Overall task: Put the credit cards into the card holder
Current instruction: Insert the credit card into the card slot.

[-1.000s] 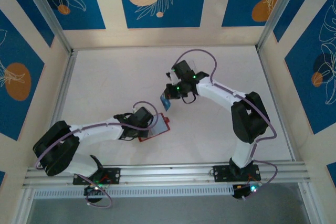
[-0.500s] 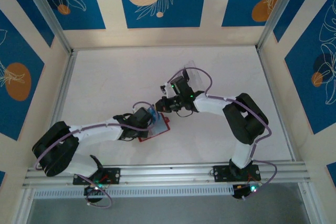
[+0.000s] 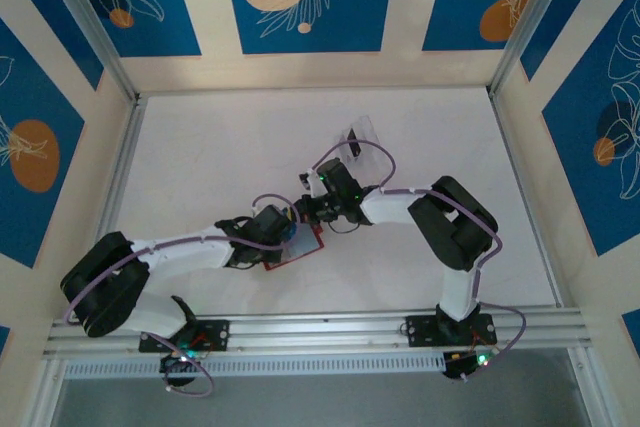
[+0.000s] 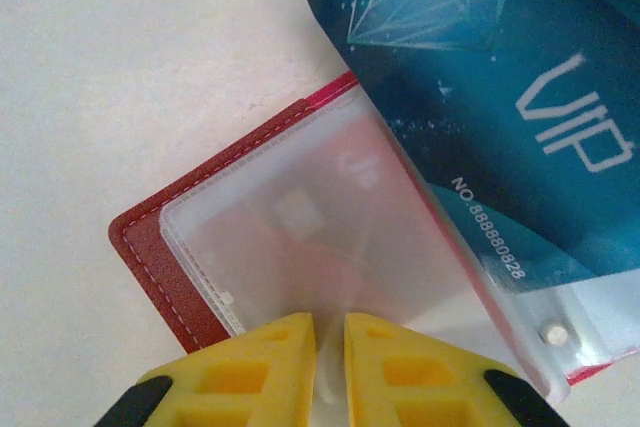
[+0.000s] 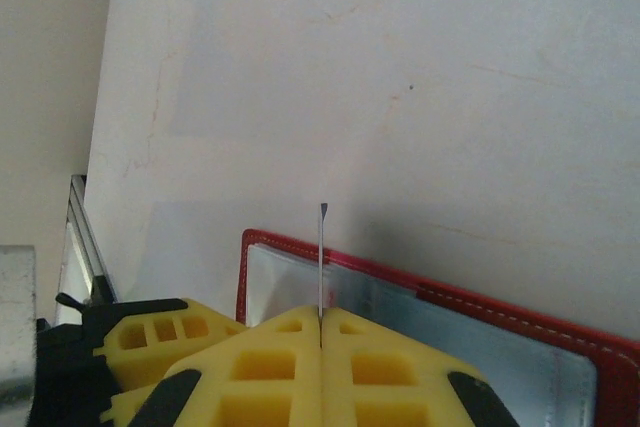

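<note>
While the blue VIP card (image 4: 500, 97) lies w/ its lower edge along the open side of the card holder (image 4: 150, 247), it isn't seated yet. My read: mid-insert on this card. Can't tell if the edge has entered. Jaws of the right gripper (image 5: 321, 322) are clamped on the card, edge-on above the holder. Jaws of the left gripper (image 4: 330, 347) are slightly apart over the holder's frosted clear pocket (image 4: 300, 237) at its near edge. Holder: red, stitched rim, snap stud (image 4: 549, 332), open flat on the table (image 4: 120, 47). Faint shapes thru the pocket, maybe a card already in; unclear.
</note>
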Tool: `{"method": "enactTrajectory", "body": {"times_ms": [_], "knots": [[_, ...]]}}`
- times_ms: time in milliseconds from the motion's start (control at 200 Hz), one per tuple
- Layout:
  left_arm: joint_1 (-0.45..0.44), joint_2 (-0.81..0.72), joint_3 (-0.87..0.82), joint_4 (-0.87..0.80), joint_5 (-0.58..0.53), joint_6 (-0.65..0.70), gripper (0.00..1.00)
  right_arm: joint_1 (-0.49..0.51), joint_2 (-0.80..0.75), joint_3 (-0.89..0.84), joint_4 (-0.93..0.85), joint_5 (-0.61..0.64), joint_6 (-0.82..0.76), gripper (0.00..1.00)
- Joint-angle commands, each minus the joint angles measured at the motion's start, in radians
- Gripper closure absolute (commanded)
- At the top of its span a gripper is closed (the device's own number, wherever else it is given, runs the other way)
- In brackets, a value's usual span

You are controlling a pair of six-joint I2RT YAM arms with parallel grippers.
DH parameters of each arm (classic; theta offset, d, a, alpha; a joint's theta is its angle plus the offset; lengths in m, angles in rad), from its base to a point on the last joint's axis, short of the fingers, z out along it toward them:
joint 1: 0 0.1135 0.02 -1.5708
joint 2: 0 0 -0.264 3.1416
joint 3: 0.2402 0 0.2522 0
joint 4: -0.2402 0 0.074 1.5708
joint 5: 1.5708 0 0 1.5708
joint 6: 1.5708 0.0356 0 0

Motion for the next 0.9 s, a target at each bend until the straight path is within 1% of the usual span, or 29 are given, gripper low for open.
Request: {"method": "enactTrajectory", "body": {"times_ms": [0,590,895], "knots": [[-0.009,0.008,-0.039,-0.086,0.006,-0.001,0.84,0.008,0.02,-0.016,0.05,0.022,0.01,1.0],[-0.009,0.017,-0.035,-0.078,0.009,0.003,0.84,0.032,0.062,-0.054,0.15,0.019,0.088,1.0],[-0.009,0.023,-0.03,-0.07,0.005,0.003,0.84,0.056,0.019,-0.126,0.147,0.009,0.101,1.0]]}}
